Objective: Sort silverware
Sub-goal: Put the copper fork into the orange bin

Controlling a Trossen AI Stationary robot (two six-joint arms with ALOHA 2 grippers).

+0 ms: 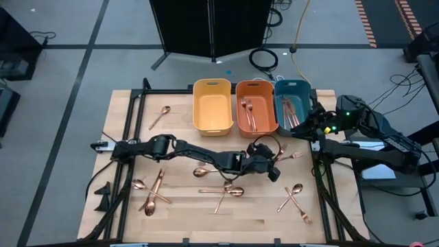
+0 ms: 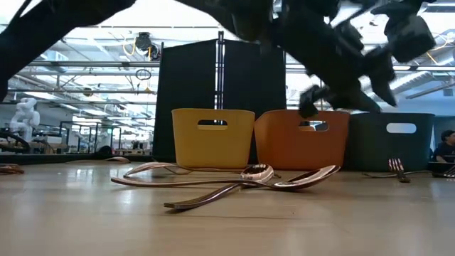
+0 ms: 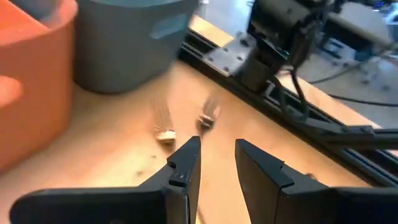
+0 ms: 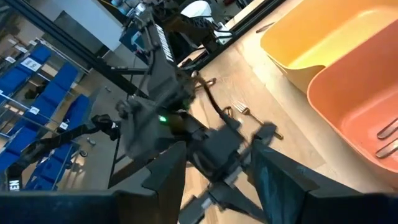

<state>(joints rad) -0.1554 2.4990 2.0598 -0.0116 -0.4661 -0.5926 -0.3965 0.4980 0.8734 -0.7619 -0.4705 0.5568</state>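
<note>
Crossed spoons [image 2: 234,186] lie closest to the low camera, flat on the wooden counter [image 1: 185,230], their bowls and handles overlapping. Behind them stand three bins side by side: yellow bin [image 1: 211,104], orange bin [image 1: 256,104] and teal bin [image 1: 293,101]. Forks [image 1: 248,112] rest inside the orange one, and more copper pieces [image 1: 291,113] lie in the teal one; the yellow one looks bare inside. Other silverware is scattered over the counter: a lone spoon [image 1: 160,116] beside the yellow bin, a cluster [image 1: 151,192] at the near left, and a crossed pair [image 1: 295,199] at the near right. My left fingers [image 1: 273,171] reach across the middle of the counter, parted a little and gripping nothing, with two forks [image 3: 186,121] lying just ahead of their tips, near the teal bin. My right fingers [image 1: 317,123] hover at the right edge of the counter beside the teal bin, partly open and empty.
</note>
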